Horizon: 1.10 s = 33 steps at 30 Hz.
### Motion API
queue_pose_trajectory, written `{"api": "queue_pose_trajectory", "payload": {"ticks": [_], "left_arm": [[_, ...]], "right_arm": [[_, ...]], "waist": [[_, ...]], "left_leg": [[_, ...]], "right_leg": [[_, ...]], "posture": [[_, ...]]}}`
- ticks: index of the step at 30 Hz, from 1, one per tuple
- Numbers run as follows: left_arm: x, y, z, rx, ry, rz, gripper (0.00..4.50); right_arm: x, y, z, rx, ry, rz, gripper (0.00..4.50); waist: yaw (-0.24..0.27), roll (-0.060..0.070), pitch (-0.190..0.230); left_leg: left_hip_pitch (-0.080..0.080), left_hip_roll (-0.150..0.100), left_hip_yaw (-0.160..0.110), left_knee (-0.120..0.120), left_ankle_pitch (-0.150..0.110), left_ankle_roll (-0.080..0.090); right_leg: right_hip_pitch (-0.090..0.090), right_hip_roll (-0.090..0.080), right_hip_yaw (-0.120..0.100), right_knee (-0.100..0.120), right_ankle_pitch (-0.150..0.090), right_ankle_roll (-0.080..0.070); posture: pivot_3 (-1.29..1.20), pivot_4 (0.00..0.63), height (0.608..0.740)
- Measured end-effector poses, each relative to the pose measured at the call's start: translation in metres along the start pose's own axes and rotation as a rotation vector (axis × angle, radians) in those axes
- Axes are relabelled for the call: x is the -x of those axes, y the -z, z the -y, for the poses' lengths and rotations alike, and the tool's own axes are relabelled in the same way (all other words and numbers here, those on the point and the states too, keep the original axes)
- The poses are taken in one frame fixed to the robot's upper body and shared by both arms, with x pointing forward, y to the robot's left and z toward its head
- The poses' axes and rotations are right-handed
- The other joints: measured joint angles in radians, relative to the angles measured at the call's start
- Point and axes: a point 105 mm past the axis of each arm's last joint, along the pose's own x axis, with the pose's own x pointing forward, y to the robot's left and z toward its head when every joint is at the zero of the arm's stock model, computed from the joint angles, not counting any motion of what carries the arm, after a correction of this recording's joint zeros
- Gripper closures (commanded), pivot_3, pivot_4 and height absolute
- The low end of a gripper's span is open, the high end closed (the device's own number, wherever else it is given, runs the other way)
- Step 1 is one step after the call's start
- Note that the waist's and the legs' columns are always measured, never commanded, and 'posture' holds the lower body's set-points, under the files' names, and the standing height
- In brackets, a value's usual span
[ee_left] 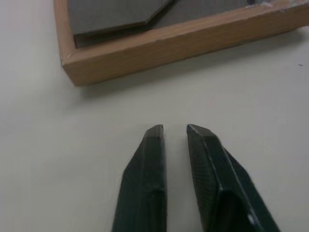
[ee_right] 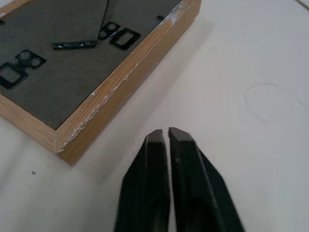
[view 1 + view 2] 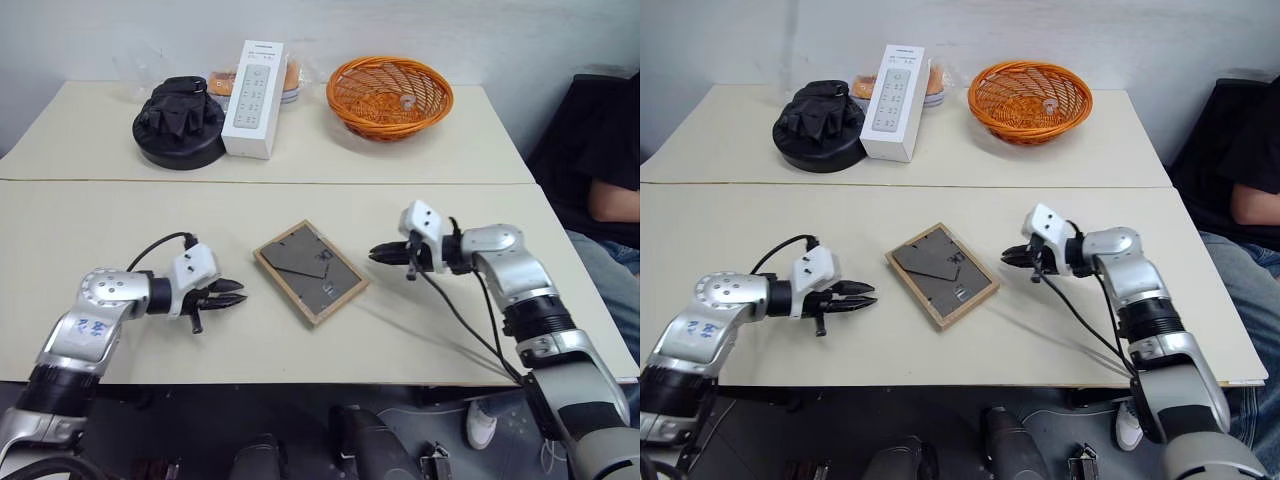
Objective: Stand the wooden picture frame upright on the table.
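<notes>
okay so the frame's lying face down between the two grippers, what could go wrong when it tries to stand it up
1. The frame lies flat, back up, on the smooth table; both grippers, left and right, are beside it, so a push at an edge may just slide it.
2. Its stand looks folded flat; raised without opening it, the frame would likely tip over.

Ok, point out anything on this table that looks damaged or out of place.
The picture frame lies flat on the table, dark back up, set at a slant to the table's edges. In the right wrist view its wooden edge looks chipped and scuffed pale along the top. Both grippers, left and right, flank it without touching.
</notes>
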Motion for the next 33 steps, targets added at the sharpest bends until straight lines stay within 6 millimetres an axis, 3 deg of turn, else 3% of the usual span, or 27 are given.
{"api": "queue_pose_trajectory", "payload": {"ticks": [2,5,11,14,19,24,27,33], "left_arm": [[-0.007,-0.003,-0.001,0.004,0.024,0.013,4.45],[-0.03,-0.017,-0.018,0.024,0.002,0.055,4.45],[-0.044,-0.039,-0.036,0.066,-0.036,0.133,4.45],[-0.04,-0.038,-0.035,0.151,-0.012,0.144,3.94],[-0.011,-0.007,-0.023,0.469,0.074,0.032,2.5],[-0.007,-0.017,-0.017,0.819,0.162,0.075,0.96],[-0.015,-0.025,-0.015,0.905,0.19,0.092,0.12],[-0.032,-0.035,-0.002,0.94,0.247,0.074,0.05]], "right_arm": [[-0.008,0.001,-0.004,0.013,-0.018,-0.009,4.5],[-0.011,-0.002,-0.02,0.044,-0.078,-0.008,4.5],[-0.009,-0.004,-0.047,0.03,-0.137,0.01,4.5],[-0.008,-0.008,-0.05,0.039,-0.128,0.016,4.5],[-0.001,-0.005,-0.042,0.067,-0.075,-0.013,4.5],[-0.004,-0.002,-0.04,0.154,-0.067,-0.046,4.5],[-0.007,0.0,-0.041,0.193,-0.07,-0.061,4.5],[-0.012,0.001,-0.038,0.209,-0.048,-0.072,4.5]], "waist": [[0.001,0.0,0.0],[0.008,0.0,0.0],[0.003,0.0,0.0],[-0.001,0.0,0.0],[-0.002,0.0,0.0],[0.011,-0.001,0.0],[0.01,-0.001,0.0],[0.007,-0.001,-0.001]], "left_leg": [[-0.005,0.0,0.002,0.001,0.0,-0.001],[-0.008,0.0,0.0,0.007,0.002,-0.003],[-0.008,-0.001,0.001,0.013,0.001,-0.003],[-0.008,0.0,0.001,0.013,0.001,-0.003],[-0.008,-0.001,0.0,0.013,0.001,-0.003],[-0.009,-0.001,-0.002,0.014,0.0,-0.001],[-0.009,-0.001,-0.001,0.014,0.0,0.0],[-0.007,-0.001,-0.001,0.014,0.0,-0.002]], "right_leg": [[-0.007,0.0,0.001,0.004,0.0,0.0],[-0.009,-0.001,0.0,0.008,0.0,0.0],[-0.009,0.0,0.001,0.011,0.0,0.0],[-0.009,0.0,0.001,0.012,0.0,0.0],[-0.009,0.0,0.001,0.011,0.0,-0.001],[-0.008,0.0,0.0,0.01,0.0,0.0],[-0.008,0.0,0.0,0.012,0.0,0.0],[-0.007,-0.001,0.0,0.012,0.0,0.0]], "posture": [[0.0,0.15,0.74],[0.0,0.15,0.74],[0.0,0.15,0.74],[0.0,0.15,0.74],[0.0,0.15,0.74],[0.0,0.15,0.74],[0.0,0.15,0.74],[0.0,0.15,0.74]]}}
